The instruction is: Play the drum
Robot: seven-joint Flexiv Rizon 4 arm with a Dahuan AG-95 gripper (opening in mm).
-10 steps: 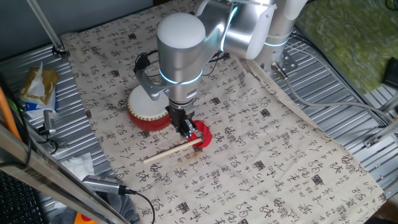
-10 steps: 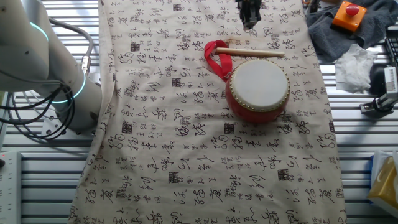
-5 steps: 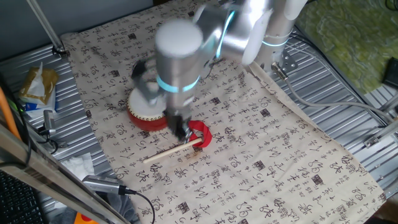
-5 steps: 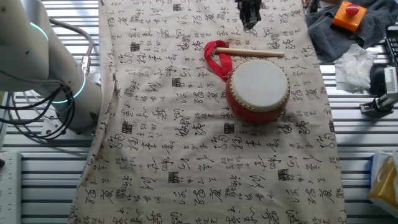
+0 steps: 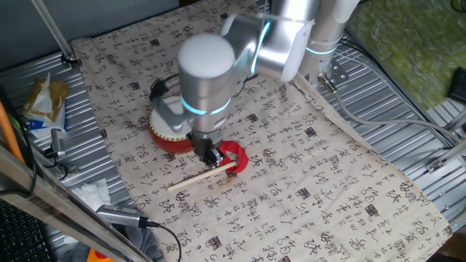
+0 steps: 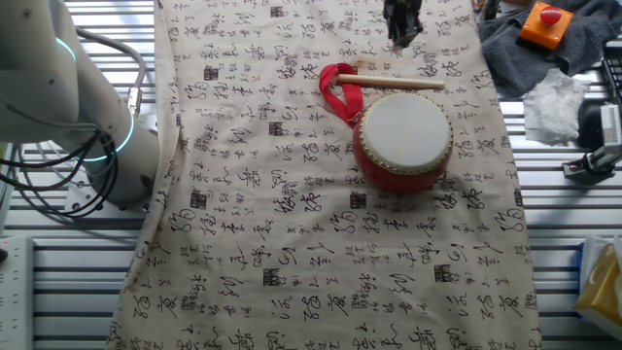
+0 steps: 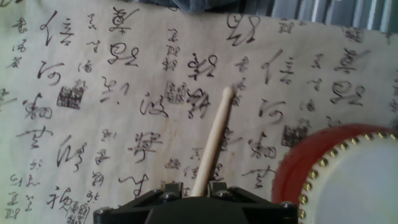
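Note:
The drum (image 5: 167, 132) is red with a white skin and sits on the calligraphy cloth; it also shows in the other fixed view (image 6: 403, 136) and at the hand view's lower right (image 7: 348, 180). Its red ribbon loop (image 5: 237, 156) lies beside it. A thin pale wooden stick (image 5: 200, 177) lies flat on the cloth next to the drum. My gripper (image 5: 211, 157) hangs well above the stick. In the hand view the stick (image 7: 214, 137) runs out from between the jaws (image 7: 194, 190), with a slim gap on each side. The jaws stand slightly apart and hold nothing.
An orange box with a red button (image 6: 546, 24) lies on grey fabric past the cloth's edge, with crumpled white tissue (image 6: 554, 102) beside it. A pack of tissues and a cabled grey device (image 5: 120, 215) lie on the ribbed metal table.
My hand has shifted sideways above the stick, toward its plain end. The stick, drum and ribbon have not moved.

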